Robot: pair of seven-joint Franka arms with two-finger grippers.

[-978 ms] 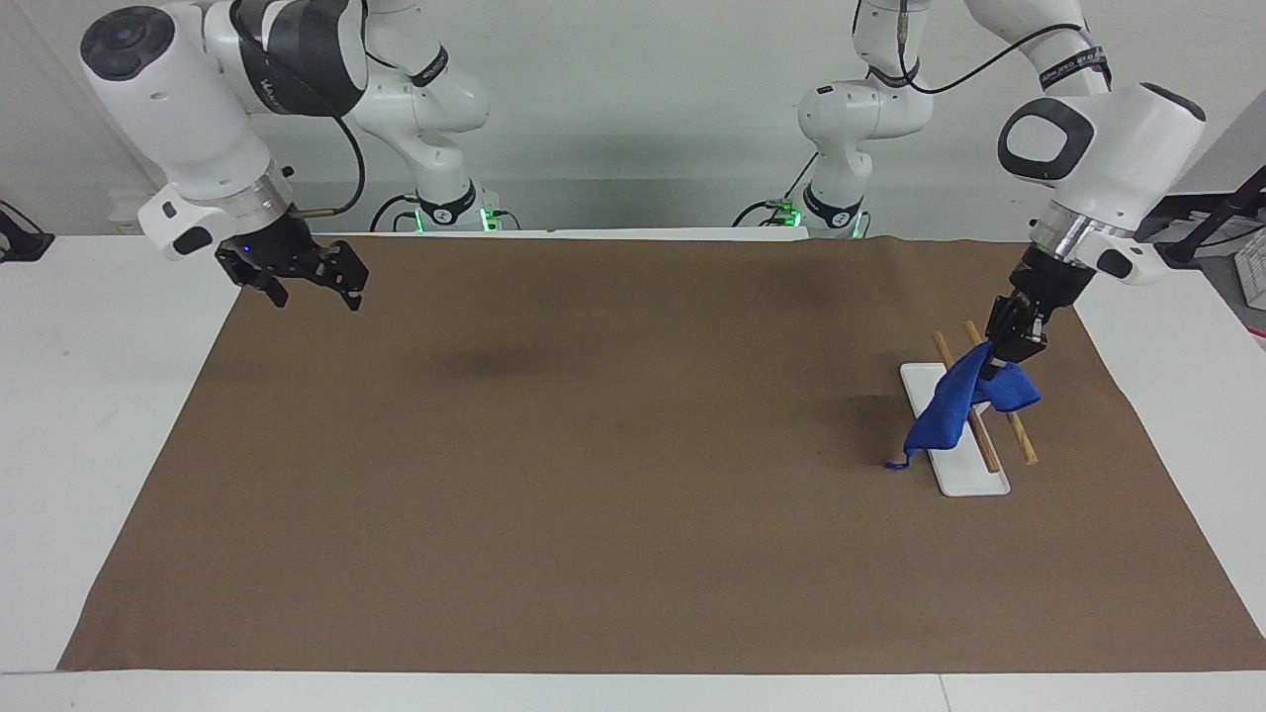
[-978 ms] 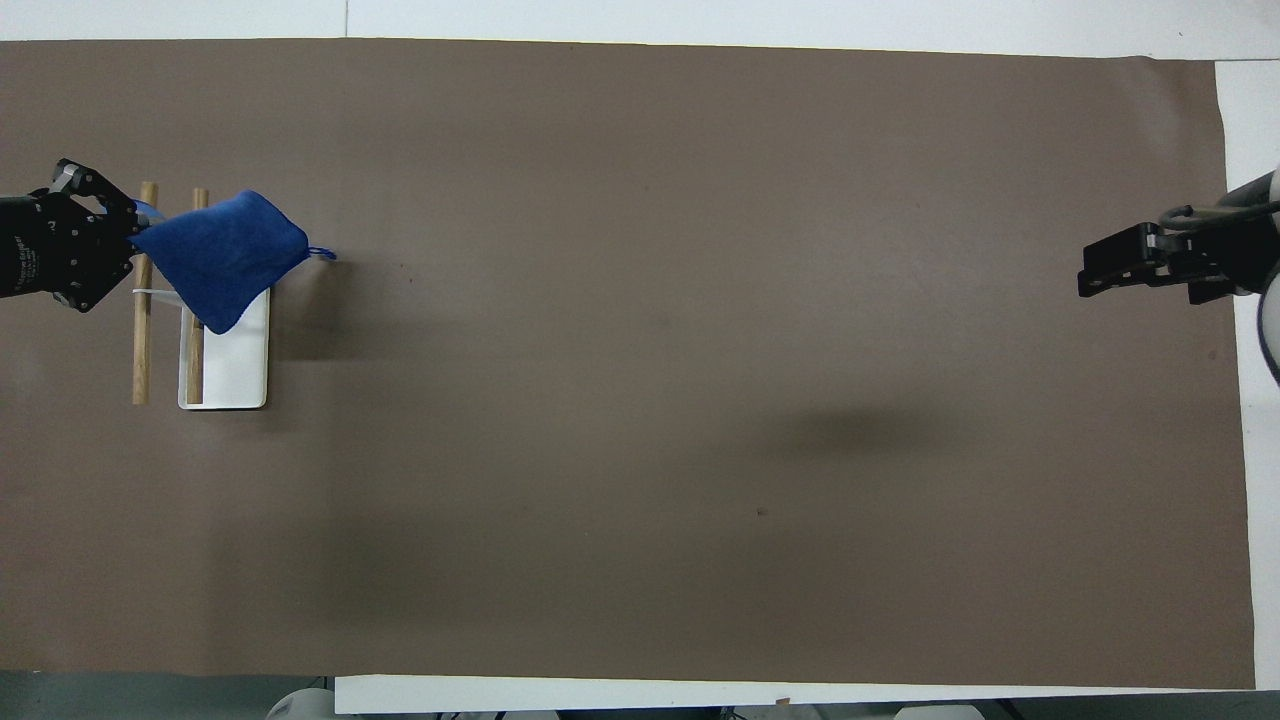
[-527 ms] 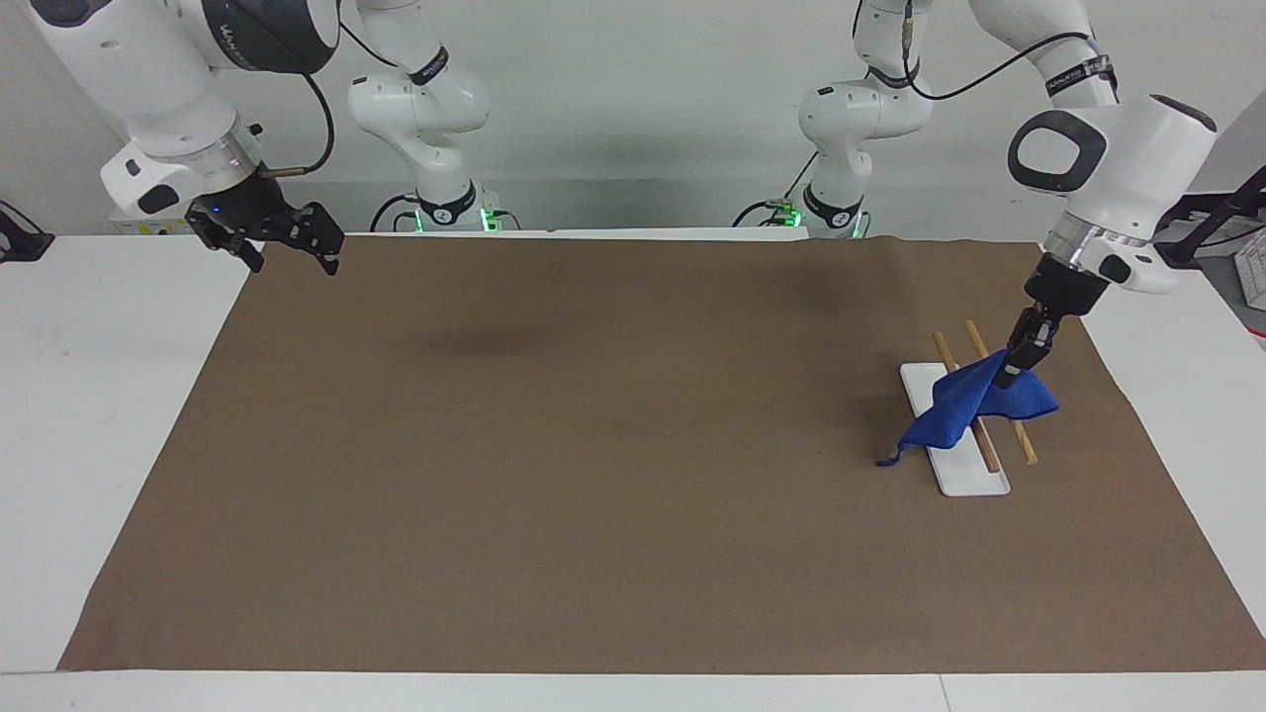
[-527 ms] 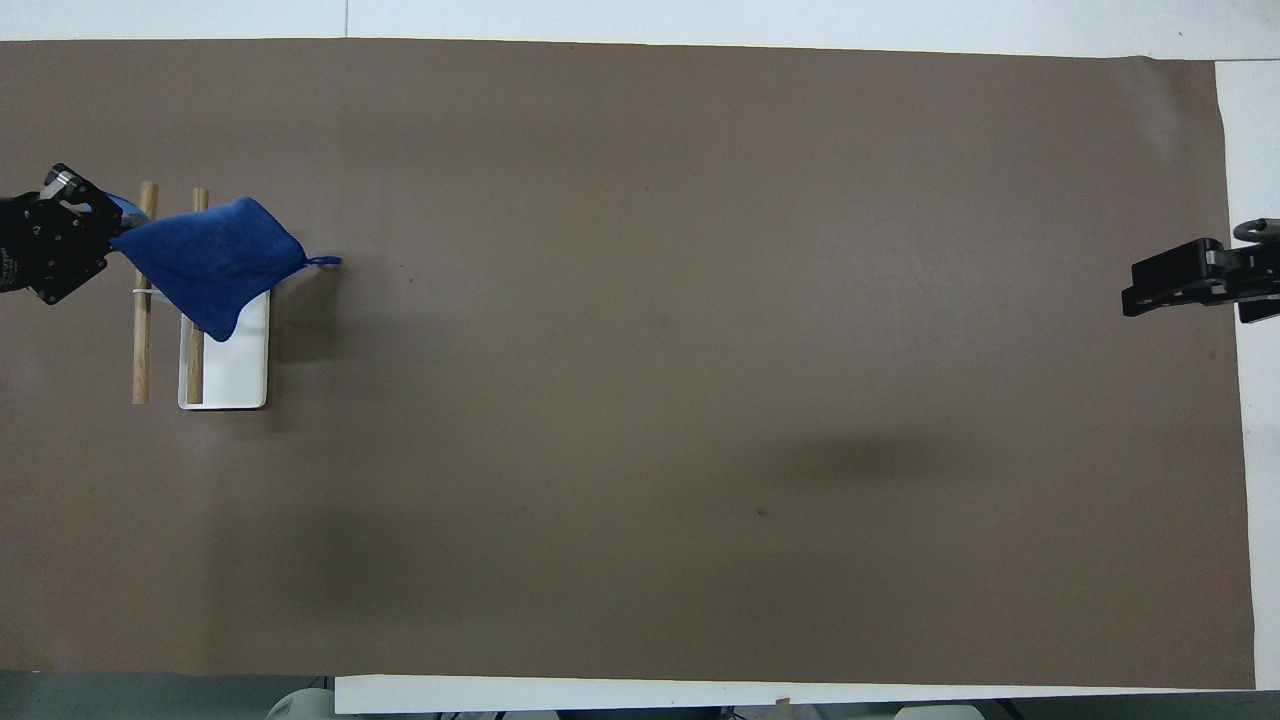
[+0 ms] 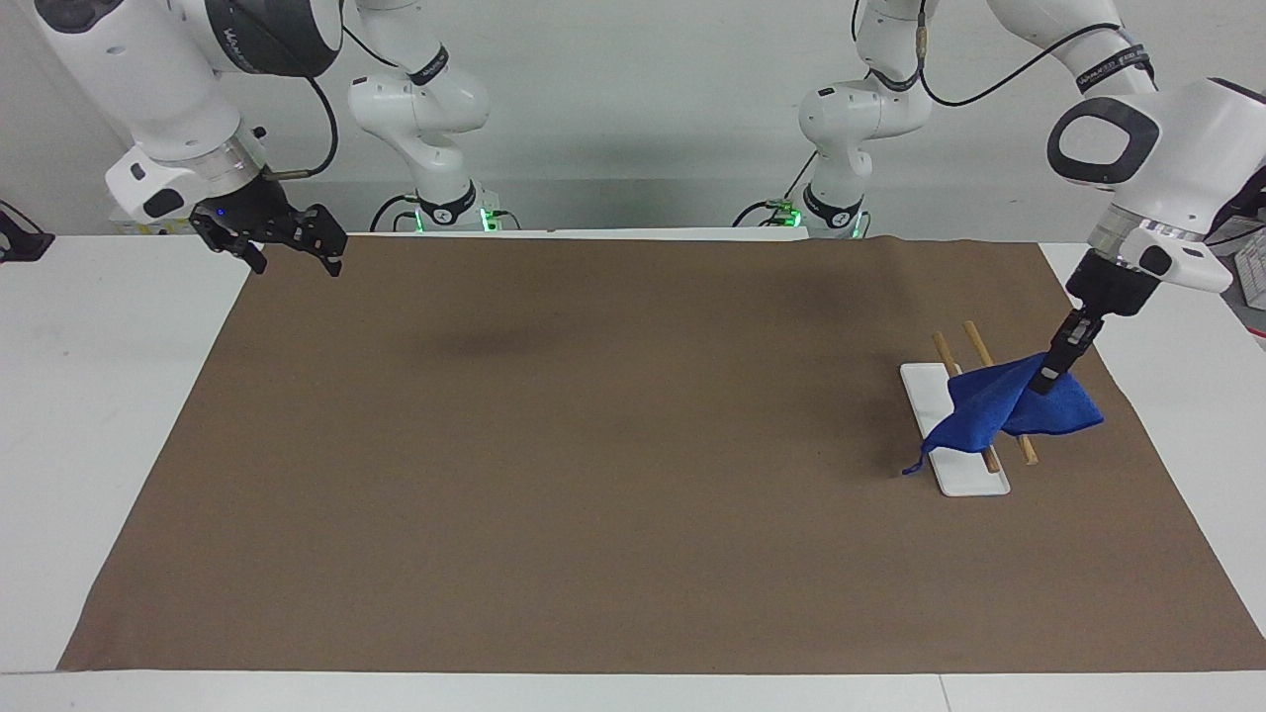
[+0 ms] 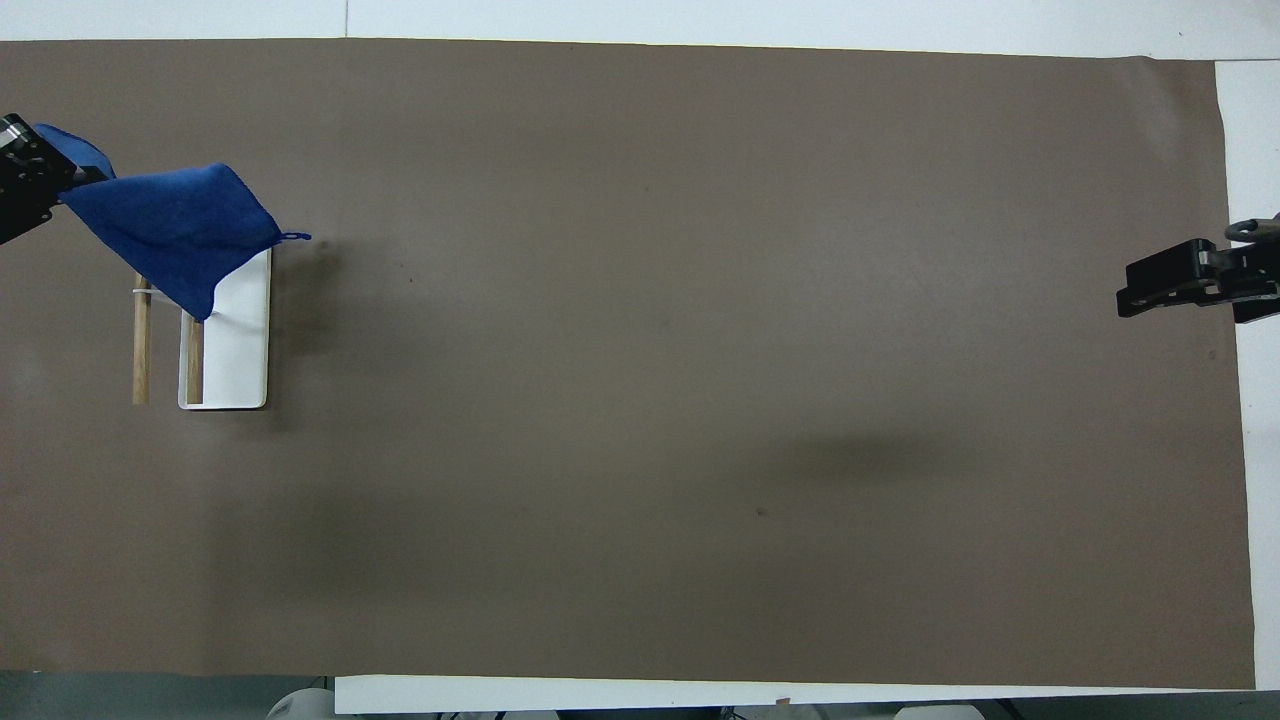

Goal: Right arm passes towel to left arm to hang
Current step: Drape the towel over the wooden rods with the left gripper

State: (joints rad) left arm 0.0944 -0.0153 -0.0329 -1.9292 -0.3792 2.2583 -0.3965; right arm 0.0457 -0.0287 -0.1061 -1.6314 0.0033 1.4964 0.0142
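My left gripper [image 5: 1050, 376] is shut on a corner of the blue towel [image 5: 1001, 410], over the rack at the left arm's end of the table. The rack has two wooden rods [image 5: 975, 337] on a white base [image 5: 974, 481]. The towel slopes down from the gripper across both rods, and its loop tail [image 5: 911, 467] hangs by the base's edge. In the overhead view the towel [image 6: 180, 228] covers the rods' [image 6: 141, 350] farther ends, and the left gripper [image 6: 48, 185] is at the frame's edge. My right gripper [image 5: 297, 263] is open and empty, waiting over the middle of the mat's side edge at the right arm's end; it also shows in the overhead view [image 6: 1124, 296].
A brown mat [image 5: 593, 445] covers most of the white table [image 5: 109, 396]. The white base also shows in the overhead view [image 6: 238, 360]. Nothing else stands on the mat.
My left gripper has pulled the towel farther toward the left arm's end of the table, across the rods. My right arm drew back toward its end of the table and then held still.
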